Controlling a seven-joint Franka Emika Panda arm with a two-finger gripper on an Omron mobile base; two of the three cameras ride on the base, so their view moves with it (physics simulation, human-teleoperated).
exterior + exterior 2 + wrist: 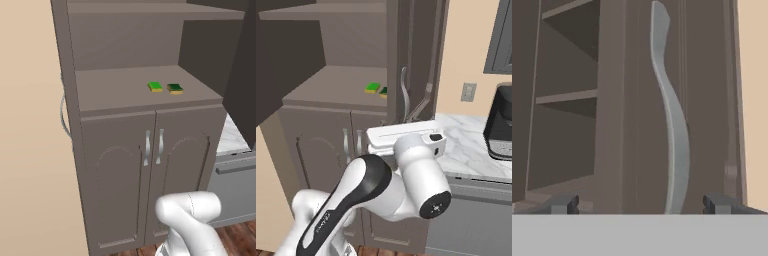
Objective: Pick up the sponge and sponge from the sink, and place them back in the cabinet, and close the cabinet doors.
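Here, two sponges lie side by side on the open shelf of the cabinet (125, 90), right of centre in the upper half of the left base view. The left sponge (155, 86) shows a bright green top over a thin yellow layer; the right sponge (175, 88) has a darker green top over the same yellow. They sit just beside each other without touching. In the right base view the same pair appears at mid-frame, one sponge in full and the other partly cut off by the edge of the open cabinet door (416, 55).

That door is grey-brown with a silver curved handle (672, 130), which runs from top to bottom through the middle of the hand view. The gripper (642, 204) points straight at this handle with its fingers (562, 204) spread wide, one dark tip at lower left and the other at lower right, nothing between them. The sponges lie well apart from the gripper, deeper in the cabinet.

Below the shelf, the lower doors (150, 170) with arched panels stand closed, their handles side by side. At the right of the right base view lies a white marble counter (466, 145) carrying a black appliance (499, 125), against a beige wall (466, 50) with a socket plate (468, 92).
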